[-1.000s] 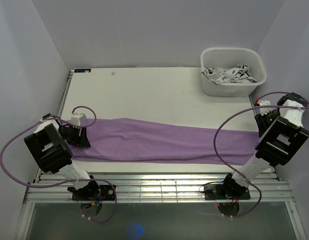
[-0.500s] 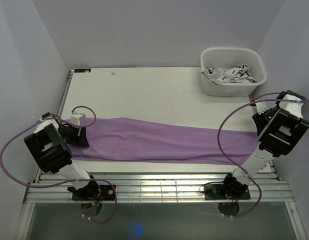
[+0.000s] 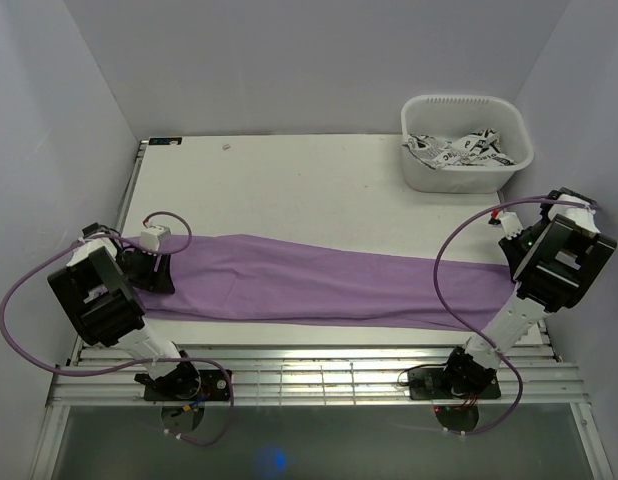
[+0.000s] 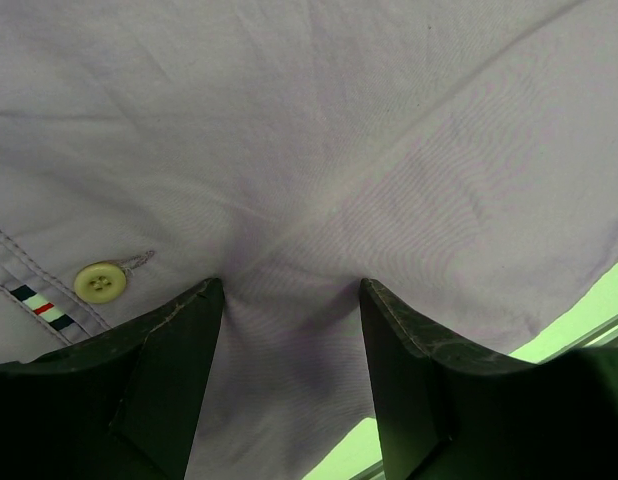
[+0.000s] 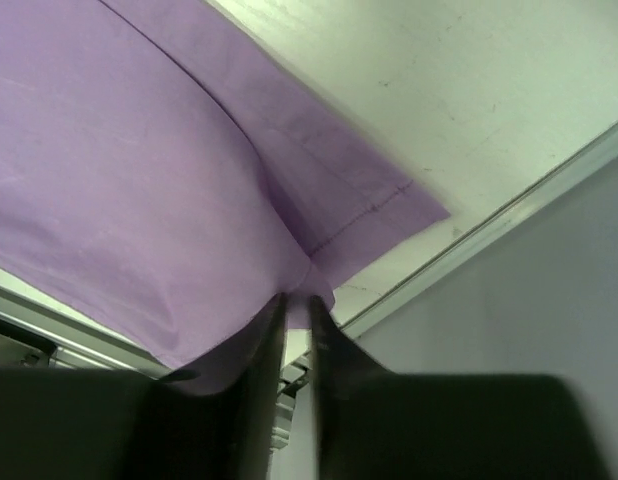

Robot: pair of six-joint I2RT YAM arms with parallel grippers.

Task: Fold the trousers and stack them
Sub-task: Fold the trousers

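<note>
Trousers [image 3: 319, 285] are pinched at the hem by nearly closed right jaws, left jaws wide, pressing the waist.

I see a white plastic tub [image 3: 464, 178] at the upper right of the top view, resting on the white table [image 3: 319, 190]. It holds crumpled black-and-white patterned material [image 3: 457, 150]. Metal slats [image 3: 319, 375] span the lower frame.

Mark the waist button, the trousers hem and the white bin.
waist button [image 4: 100, 281], left wrist view, its centre.
trousers hem [image 5: 379, 225], right wrist view, the stitched band.
white bin [image 3: 467, 178], top external view, near wall.
</note>
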